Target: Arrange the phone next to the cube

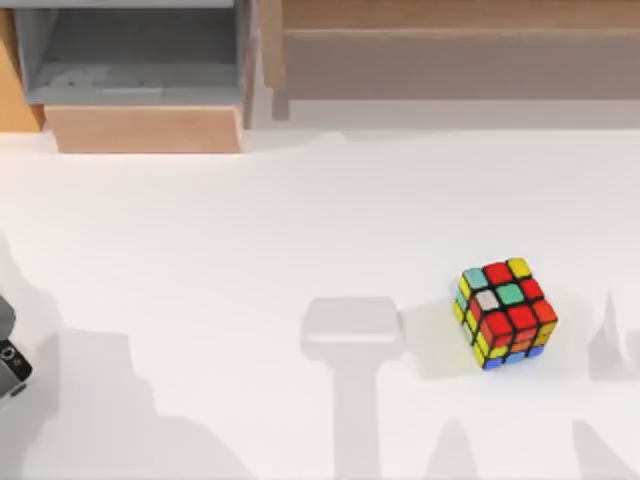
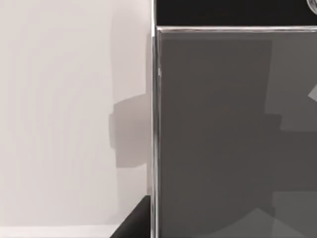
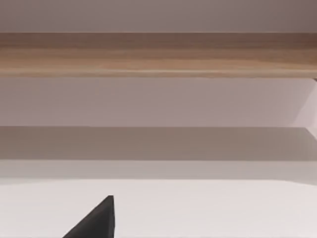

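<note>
I see nothing placed yet: the phone point(image 1: 12, 368) is held in my left gripper, above the table, close under my left wrist camera, well apart from the cube point(image 1: 504, 312) at right, and I can't tell my right gripper's finger state.

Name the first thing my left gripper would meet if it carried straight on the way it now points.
Most likely the pale surface beyond the flat grey metallic phone with the dark end strip. The phone is already between the left gripper's fingers, though the exact depth to that surface is unclear.
</note>
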You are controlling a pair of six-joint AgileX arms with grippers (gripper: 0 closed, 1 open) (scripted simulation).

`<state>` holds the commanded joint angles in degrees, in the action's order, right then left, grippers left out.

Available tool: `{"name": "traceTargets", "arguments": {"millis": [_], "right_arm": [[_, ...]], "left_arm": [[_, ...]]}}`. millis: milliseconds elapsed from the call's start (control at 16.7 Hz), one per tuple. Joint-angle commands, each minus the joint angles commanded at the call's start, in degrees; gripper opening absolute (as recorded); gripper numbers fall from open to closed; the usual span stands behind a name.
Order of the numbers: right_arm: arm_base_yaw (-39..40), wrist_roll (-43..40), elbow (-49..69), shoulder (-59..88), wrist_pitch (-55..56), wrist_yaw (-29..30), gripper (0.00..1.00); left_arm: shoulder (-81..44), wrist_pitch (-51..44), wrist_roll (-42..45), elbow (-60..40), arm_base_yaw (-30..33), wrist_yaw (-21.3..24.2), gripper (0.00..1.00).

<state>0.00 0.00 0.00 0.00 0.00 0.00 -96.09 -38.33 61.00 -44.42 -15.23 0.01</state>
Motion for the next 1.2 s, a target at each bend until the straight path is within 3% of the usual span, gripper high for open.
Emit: {"name": "traceTargets", "arguments": {"millis": [1200], "right_arm": [[0.0,0.0,0.0,0.0,0.0,0.0,1.00]], "left_arm": [[3.6,-6.3,-0.4,-2.7,0.2,0.4,0.00]]}}
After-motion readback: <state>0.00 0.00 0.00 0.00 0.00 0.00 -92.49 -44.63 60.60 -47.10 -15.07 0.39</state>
